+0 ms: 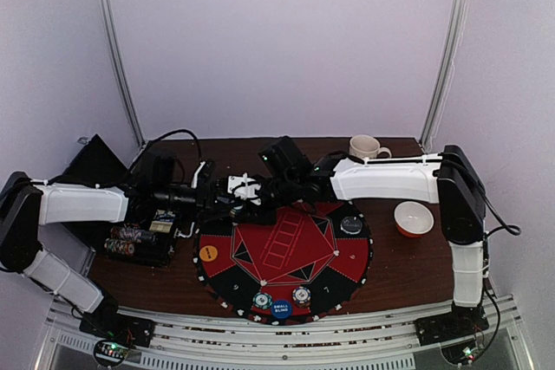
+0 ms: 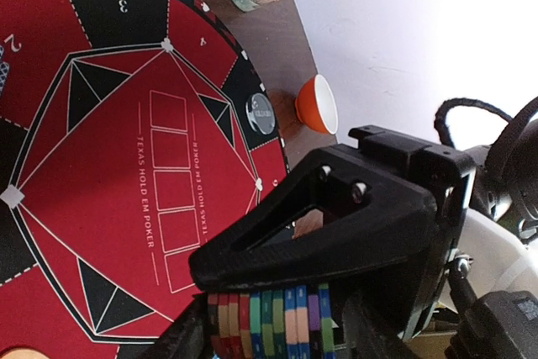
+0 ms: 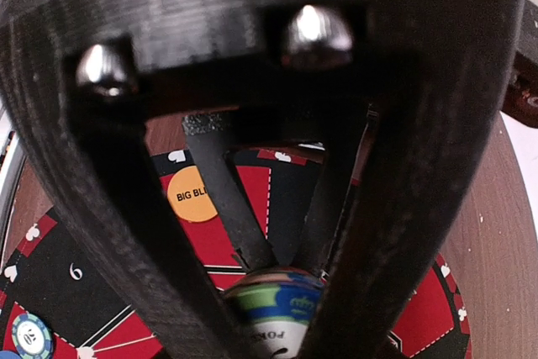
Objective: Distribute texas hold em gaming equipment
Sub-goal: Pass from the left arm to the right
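Observation:
The round red-and-black poker mat [image 1: 286, 253] lies mid-table. My left gripper [image 1: 224, 201] is over its far left edge, shut on a row of multicoloured poker chips [image 2: 269, 321] held edge-on between its fingers [image 2: 336, 233]. My right gripper [image 1: 264, 197] meets it there. In the right wrist view its jaws [image 3: 282, 271] close on a green, blue and white chip [image 3: 282, 313]. An orange "big blind" button [image 1: 209, 253] lies on the mat's left side. A blue "small blind" button [image 1: 281, 308] and two chips [image 1: 301, 295] lie at the near edge. A dark button [image 1: 350, 224] lies at the right.
A black chip rack [image 1: 130, 242] with more chips stands left of the mat. A patterned mug [image 1: 368, 146] stands at the back right. An orange-rimmed white bowl [image 1: 414, 218] stands right of the mat. White walls enclose the table.

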Robot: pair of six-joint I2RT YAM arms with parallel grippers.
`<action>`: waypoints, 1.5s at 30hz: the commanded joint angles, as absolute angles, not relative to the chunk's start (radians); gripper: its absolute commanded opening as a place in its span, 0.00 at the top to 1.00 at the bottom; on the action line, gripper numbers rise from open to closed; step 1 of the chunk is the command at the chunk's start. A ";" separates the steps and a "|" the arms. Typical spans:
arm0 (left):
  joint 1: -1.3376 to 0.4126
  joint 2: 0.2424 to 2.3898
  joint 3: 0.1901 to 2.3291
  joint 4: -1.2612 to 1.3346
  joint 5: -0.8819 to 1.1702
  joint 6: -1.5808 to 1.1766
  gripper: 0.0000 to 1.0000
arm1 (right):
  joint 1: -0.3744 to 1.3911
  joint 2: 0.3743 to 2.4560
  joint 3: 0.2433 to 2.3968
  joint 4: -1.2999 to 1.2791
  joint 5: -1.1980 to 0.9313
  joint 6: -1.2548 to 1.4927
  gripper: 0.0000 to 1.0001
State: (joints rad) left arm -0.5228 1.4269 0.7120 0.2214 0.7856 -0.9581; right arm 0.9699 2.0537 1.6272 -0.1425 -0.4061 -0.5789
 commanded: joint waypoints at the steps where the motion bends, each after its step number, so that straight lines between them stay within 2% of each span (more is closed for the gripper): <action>1: -0.523 1.442 0.705 0.244 0.770 -0.902 0.42 | 0.972 2.041 1.661 -0.163 -0.421 -0.554 1.00; 7: -0.504 1.432 0.720 0.176 0.749 -0.863 0.31 | 0.972 2.048 1.653 -0.166 -0.415 -0.554 1.00; 14: -0.466 1.393 0.733 0.114 0.753 -0.812 0.24 | 0.972 2.069 1.652 -0.170 -0.421 -0.553 1.00; 24: -0.379 1.318 0.752 -0.058 0.753 -0.680 0.22 | 0.997 2.128 1.666 -0.161 -0.428 -0.545 1.00; 32: -0.225 1.258 0.772 -0.263 0.638 -0.571 0.22 | 1.049 2.220 1.735 -0.186 -0.399 -0.517 1.00; 45: -0.221 1.271 0.787 -0.371 0.513 -0.501 0.22 | 1.120 2.343 1.810 -0.228 -0.387 -0.479 1.00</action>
